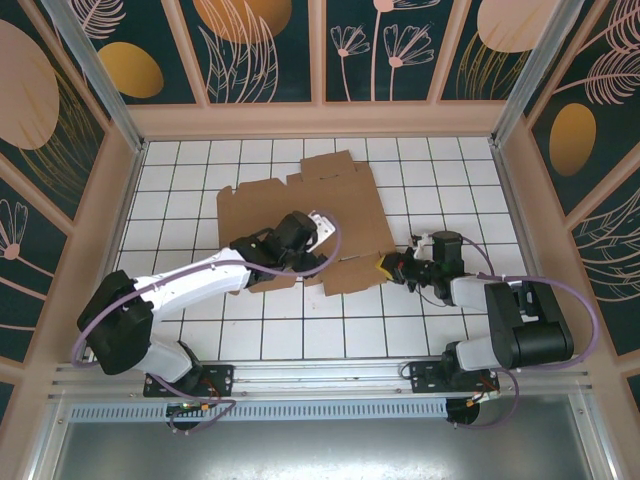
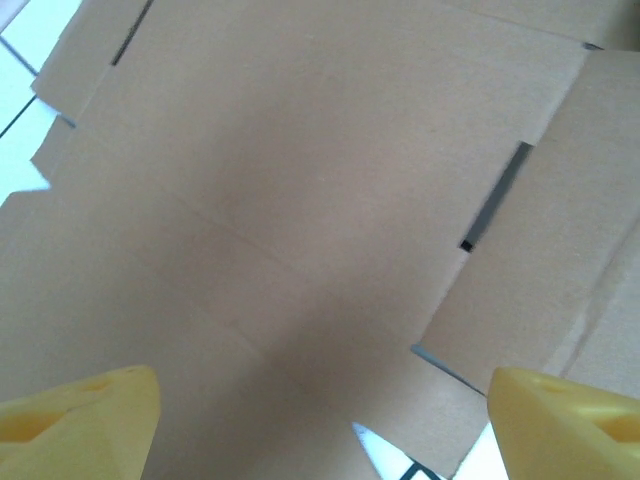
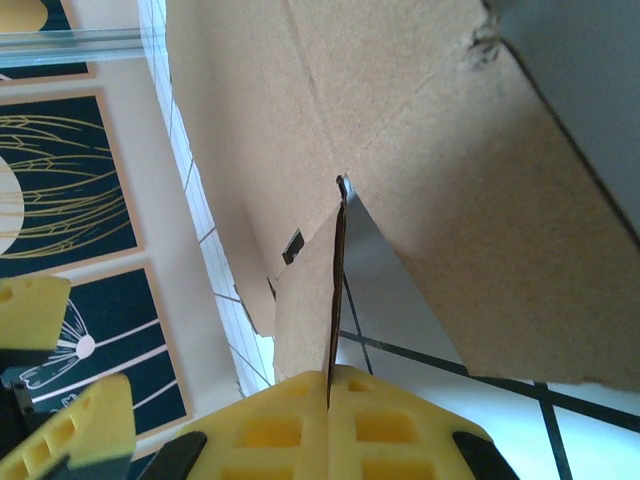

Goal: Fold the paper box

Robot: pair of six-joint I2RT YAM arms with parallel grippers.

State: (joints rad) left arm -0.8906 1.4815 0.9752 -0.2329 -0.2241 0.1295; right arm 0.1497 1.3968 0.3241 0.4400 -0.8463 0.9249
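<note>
Box: the flat brown cardboard paper box (image 1: pixel 270 200) is lying on the white tiled table (image 1: pixel 180 200).
Left gripper (image 2: pixel 320 425): hanging spread above the cardboard.
Right gripper (image 3: pixel 330 388): I am pinching its right flap.

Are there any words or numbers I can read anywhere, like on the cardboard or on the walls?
There are none to read.
The paper box: plain brown cardboard, with no print or label in any view.
The wall panels: only drawn leaves, flowers and round shapes, no letters or numbers.
</note>
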